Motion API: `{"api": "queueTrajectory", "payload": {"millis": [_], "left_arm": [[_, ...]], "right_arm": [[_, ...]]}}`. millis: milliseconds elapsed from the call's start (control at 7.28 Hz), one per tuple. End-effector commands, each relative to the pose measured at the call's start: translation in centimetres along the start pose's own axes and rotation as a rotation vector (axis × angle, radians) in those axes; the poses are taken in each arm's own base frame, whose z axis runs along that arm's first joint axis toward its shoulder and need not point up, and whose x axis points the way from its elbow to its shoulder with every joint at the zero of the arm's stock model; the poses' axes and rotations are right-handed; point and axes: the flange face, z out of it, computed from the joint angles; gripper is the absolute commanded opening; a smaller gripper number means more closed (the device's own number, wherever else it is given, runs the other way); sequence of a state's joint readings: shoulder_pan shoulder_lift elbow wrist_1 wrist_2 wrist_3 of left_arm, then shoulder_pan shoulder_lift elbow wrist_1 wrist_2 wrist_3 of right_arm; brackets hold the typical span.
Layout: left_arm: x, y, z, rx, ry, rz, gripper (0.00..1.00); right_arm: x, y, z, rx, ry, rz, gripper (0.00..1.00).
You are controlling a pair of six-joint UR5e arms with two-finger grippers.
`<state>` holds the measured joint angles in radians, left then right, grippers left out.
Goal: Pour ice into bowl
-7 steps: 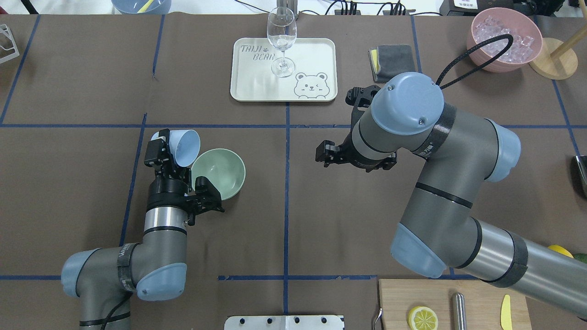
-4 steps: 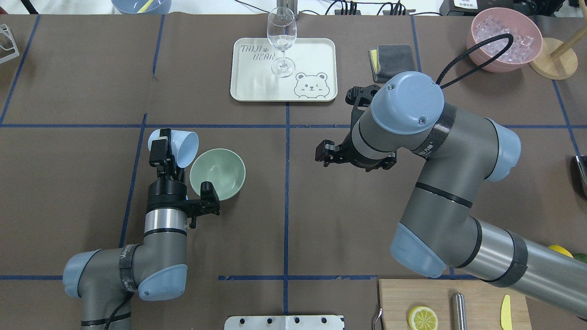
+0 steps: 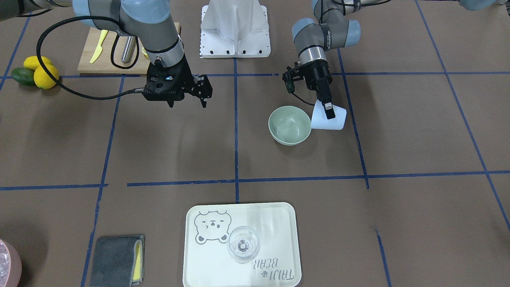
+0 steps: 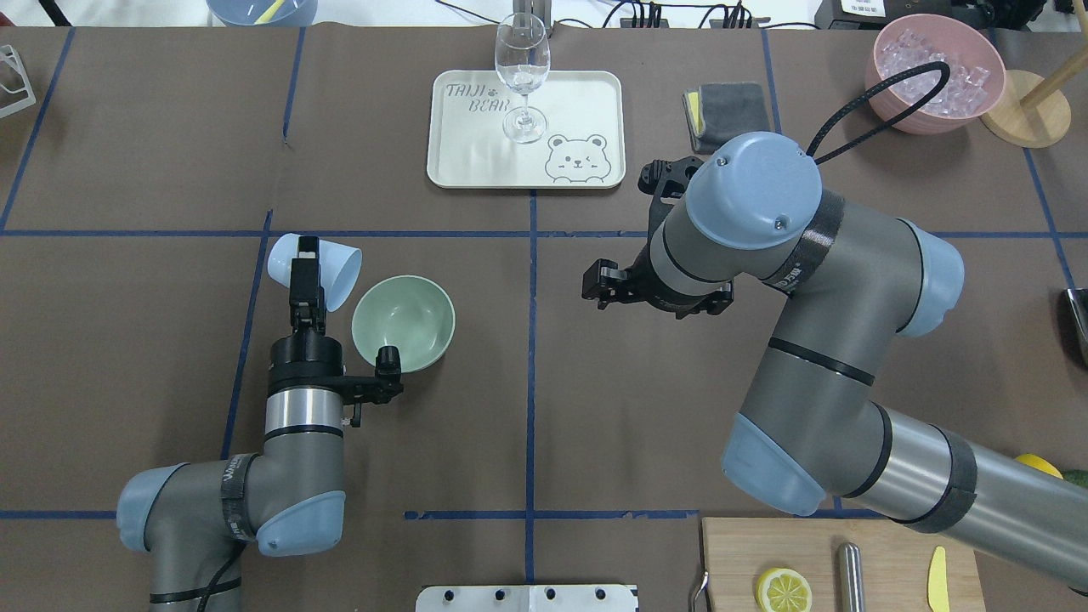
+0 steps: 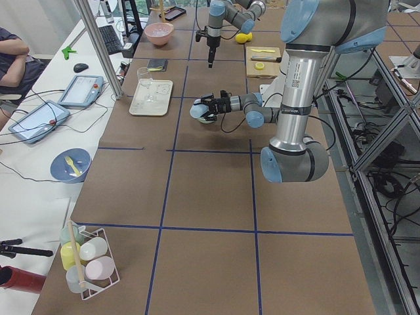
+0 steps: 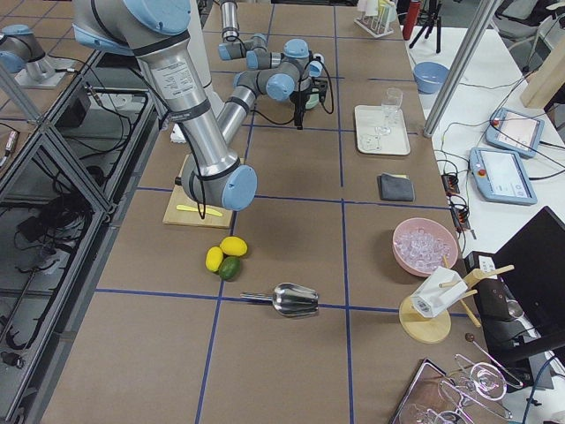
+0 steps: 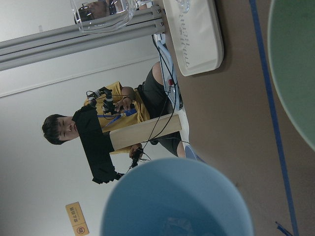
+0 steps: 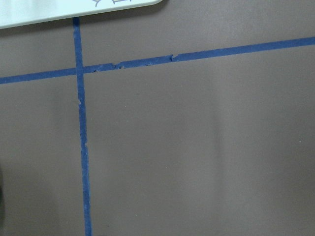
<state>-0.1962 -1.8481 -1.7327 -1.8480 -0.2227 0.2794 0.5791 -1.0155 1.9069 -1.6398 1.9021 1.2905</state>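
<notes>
My left gripper (image 4: 307, 274) is shut on a pale blue cup (image 4: 327, 270), held tipped on its side just left of the sage-green bowl (image 4: 404, 323), its mouth toward the bowl and apart from the rim. In the front view the cup (image 3: 332, 121) hangs beside the bowl (image 3: 289, 125), whose inside shows no ice. The left wrist view looks into the cup (image 7: 177, 196); faint glassy ice (image 7: 174, 227) shows deep inside. My right gripper (image 3: 181, 99) hovers over bare table right of the bowl, holding nothing; its jaws stand wide open.
A white bear tray (image 4: 586, 102) with a wine glass (image 4: 522, 72) stands at the back centre. A grey cloth (image 4: 727, 110) and a pink container of clear pieces (image 4: 935, 72) are back right. A cutting board (image 4: 850, 565) with a lemon slice lies near front right.
My left wrist has turned, but the cup is still beside the bowl. The right arm has barely moved.
</notes>
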Motion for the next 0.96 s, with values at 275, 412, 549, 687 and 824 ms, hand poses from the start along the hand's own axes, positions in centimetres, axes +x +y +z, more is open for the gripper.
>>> {"api": "queueTrajectory", "payload": {"millis": [275, 412, 549, 687, 824], "left_arm": [[0.02, 0.32, 0.05, -0.01, -0.025, 0.119, 0.0], [-0.02, 0.35, 0.06, -0.015, -0.036, 0.166, 0.0], [-0.13, 0.41, 0.14, -0.021, -0.045, 0.192, 0.0], [-0.17, 0.37, 0.05, -0.019, -0.044, 0.191, 0.0], [-0.2, 0.41, 0.12, -0.02, -0.045, 0.191, 0.0]], "right_arm": [[0.0, -0.02, -0.08, 0.001, -0.001, 0.001, 1.0], [-0.02, 0.04, 0.03, -0.001, 0.0, 0.001, 1.0], [0.01, -0.04, -0.01, 0.0, 0.0, 0.003, 1.0], [0.01, -0.04, -0.01, 0.001, 0.0, 0.003, 1.0], [0.0, -0.02, -0.08, 0.001, -0.001, 0.004, 1.0]]}}
